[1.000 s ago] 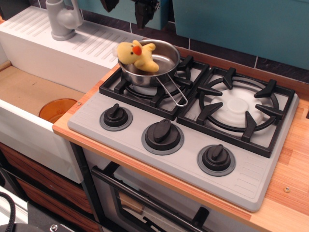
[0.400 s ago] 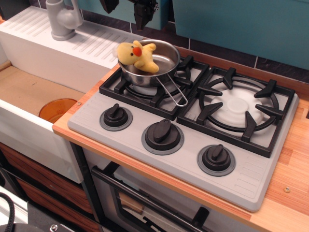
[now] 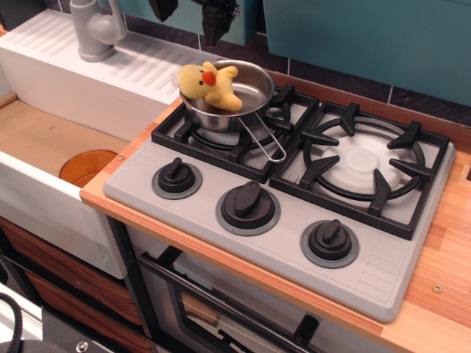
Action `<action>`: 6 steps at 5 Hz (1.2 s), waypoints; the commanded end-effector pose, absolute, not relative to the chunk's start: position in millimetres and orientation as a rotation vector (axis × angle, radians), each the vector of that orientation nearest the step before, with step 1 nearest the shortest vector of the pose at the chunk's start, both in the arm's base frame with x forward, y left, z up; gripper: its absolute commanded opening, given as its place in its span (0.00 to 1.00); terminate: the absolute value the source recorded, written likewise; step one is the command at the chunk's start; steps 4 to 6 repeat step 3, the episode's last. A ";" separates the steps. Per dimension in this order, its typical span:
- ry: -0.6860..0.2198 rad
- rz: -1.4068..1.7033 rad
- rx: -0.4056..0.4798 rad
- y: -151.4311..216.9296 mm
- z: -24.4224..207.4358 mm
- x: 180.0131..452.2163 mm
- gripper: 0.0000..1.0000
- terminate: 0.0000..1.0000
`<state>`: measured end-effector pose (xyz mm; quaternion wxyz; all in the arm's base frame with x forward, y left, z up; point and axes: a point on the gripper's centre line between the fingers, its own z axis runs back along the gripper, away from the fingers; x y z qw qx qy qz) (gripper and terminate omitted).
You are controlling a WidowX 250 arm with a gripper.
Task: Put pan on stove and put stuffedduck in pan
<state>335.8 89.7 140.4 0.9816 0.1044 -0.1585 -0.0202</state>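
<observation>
A yellow stuffedduck (image 3: 210, 84) with an orange-red beak lies inside the shiny steel pan (image 3: 229, 97), draped against its rim at nine o'clock, while the pan sits on the left burner grate of the grey toy stove (image 3: 280, 193). The pan's thin wire loop handle runs out toward five o'clock across the black grate. The gripper (image 3: 193, 13) hangs above at the top edge of the view, at roughly twelve o'clock from the duck and well apart from it, holding nothing; its dark fingers are cut off by the frame, and they stand spread.

The cooktop carries a second, bare burner grate (image 3: 362, 163) at three o'clock from the pan, and three black knobs (image 3: 249, 205) on grey discs line its front. It is set into a wooden counter (image 3: 440, 276). At nine o'clock lies a white toy sink (image 3: 44, 147) with a grey faucet (image 3: 96, 29) and an orange disc (image 3: 87, 166) in its basin. Teal wall panels (image 3: 368, 37) close the background.

Against the frame of a second ago, duck and pan rest in the same place; the dark fingers sit almost where they were at the top edge.
</observation>
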 end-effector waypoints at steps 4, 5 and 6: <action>-0.365 -0.036 0.216 86.6 161.0 354.8 1.00 1.00; -0.365 -0.036 0.216 86.6 161.0 354.8 1.00 1.00; -0.365 -0.036 0.216 86.6 161.0 354.8 1.00 1.00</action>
